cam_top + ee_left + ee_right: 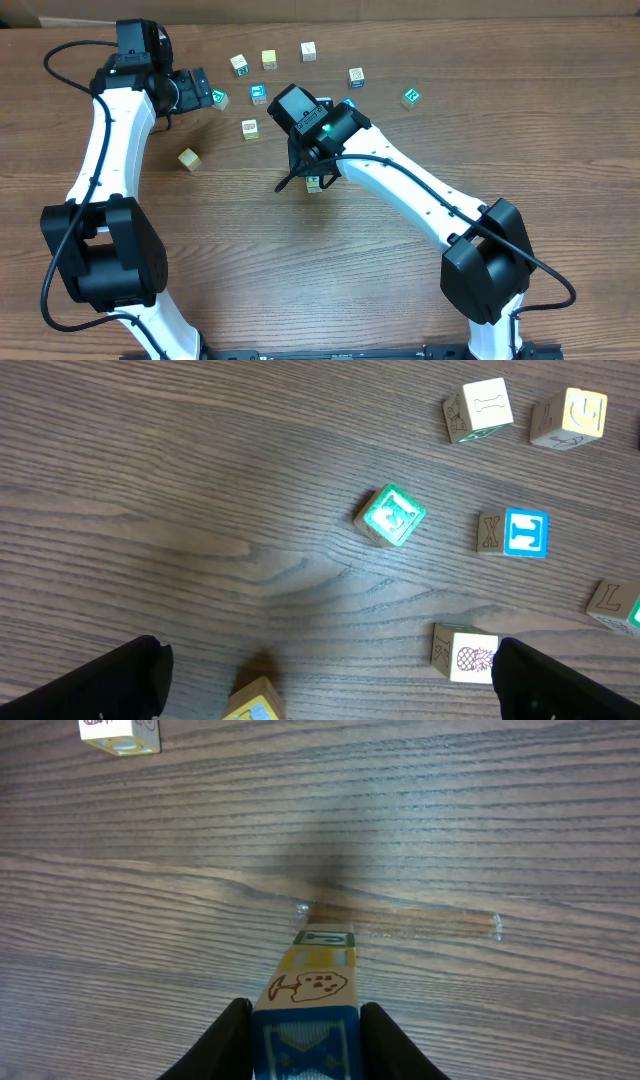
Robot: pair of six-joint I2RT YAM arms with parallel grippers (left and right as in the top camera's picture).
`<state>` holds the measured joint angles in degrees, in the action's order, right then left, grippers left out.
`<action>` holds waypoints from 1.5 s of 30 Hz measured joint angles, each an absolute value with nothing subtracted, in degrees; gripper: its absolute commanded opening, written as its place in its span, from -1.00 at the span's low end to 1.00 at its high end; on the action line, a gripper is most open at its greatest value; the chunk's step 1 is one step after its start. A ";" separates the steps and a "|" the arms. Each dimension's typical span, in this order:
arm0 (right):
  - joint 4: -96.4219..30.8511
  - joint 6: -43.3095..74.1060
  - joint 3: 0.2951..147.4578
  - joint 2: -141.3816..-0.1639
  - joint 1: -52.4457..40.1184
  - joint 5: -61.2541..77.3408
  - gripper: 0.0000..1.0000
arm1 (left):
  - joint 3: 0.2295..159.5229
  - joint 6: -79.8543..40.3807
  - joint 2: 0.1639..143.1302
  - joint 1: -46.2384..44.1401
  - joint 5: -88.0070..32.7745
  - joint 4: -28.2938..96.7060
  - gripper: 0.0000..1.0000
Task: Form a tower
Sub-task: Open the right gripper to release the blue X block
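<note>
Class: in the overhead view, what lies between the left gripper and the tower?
Two loose cubes: a green cube right by the left gripper, then a cream cube midway to the tower. Overhead shows it.

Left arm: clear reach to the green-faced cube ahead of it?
Likely yes: left gripper open, green-faced cube stands apart on bare table ahead; a yellowish cube nearer the gripper may interfere.

The tower [303, 1010], a narrow stack of small wooden picture cubes, stands upright on the brown wood-grain counter [500, 840] at the bottom centre of the right wrist view, seen from above along its length. Its top cube has a blue face with a white X-like mark. Below it show a cream face with a brown drawing, a yellow-marked face, then a green-framed one.
</note>
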<state>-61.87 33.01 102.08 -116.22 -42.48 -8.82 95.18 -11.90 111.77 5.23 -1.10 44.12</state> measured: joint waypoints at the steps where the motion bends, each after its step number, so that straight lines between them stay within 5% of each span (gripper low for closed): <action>1: -61.82 33.04 102.08 -116.22 -42.48 -8.80 -0.45 | 95.18 -11.90 111.77 5.23 -1.10 44.14 0.99; 45: -62.06 34.35 102.08 -116.22 -42.48 -8.80 -0.42 | 95.18 -11.90 111.77 5.23 -1.08 44.14 0.99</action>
<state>-62.06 34.35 102.08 -116.22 -42.48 -8.80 95.18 -11.90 111.77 5.23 -1.08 44.14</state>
